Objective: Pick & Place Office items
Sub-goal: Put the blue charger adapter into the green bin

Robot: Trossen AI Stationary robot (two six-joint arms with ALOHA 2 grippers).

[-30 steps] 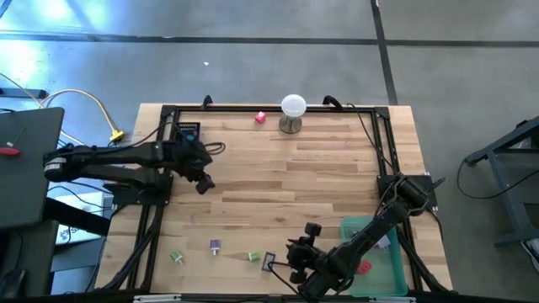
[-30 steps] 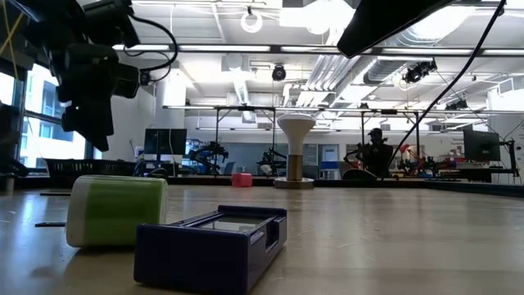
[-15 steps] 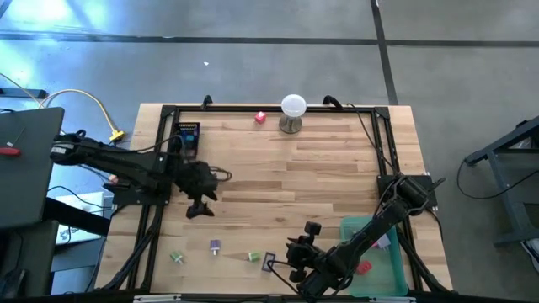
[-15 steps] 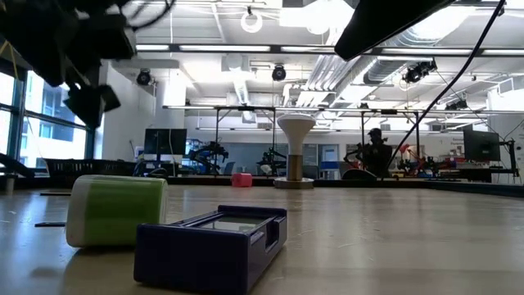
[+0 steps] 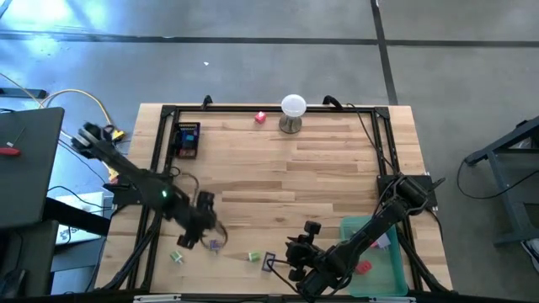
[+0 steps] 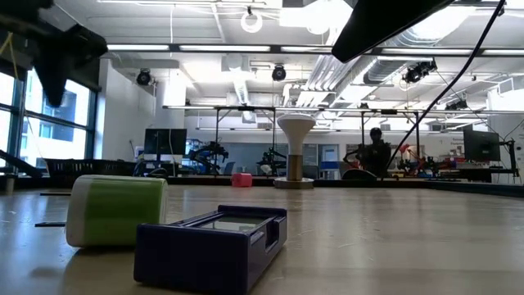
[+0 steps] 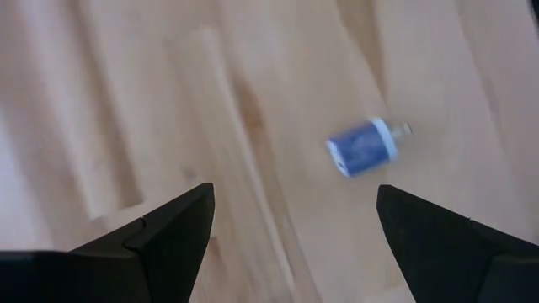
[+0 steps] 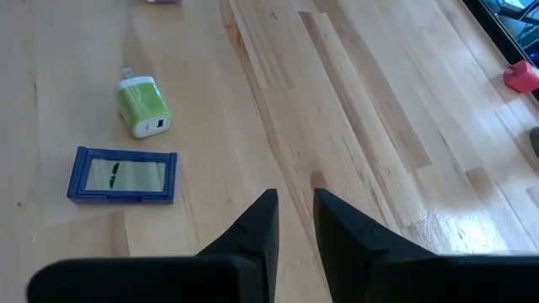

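Left gripper (image 7: 290, 227) hovering above purple piece (image 7: 364, 146), fingers spread wide, holding nothing. Right gripper (image 8: 293, 220) waiting near green tray (image 5: 396, 271), fingers nearly closed, empty.

A white ball on a metal stand (image 5: 292, 112) stood at the bench's (image 5: 320, 177) twelve o'clock edge. A green tray (image 5: 396, 271) sat at its five o'clock corner. A yellow cable (image 5: 94, 108) lay on the floor at ten o'clock.

Near the worktop's front edge lie a green piece (image 5: 177, 257), a purple piece (image 5: 216, 246), a green block (image 5: 253, 256) and a blue frame (image 5: 269, 262); a red piece (image 5: 260, 118) sits by the back edge.
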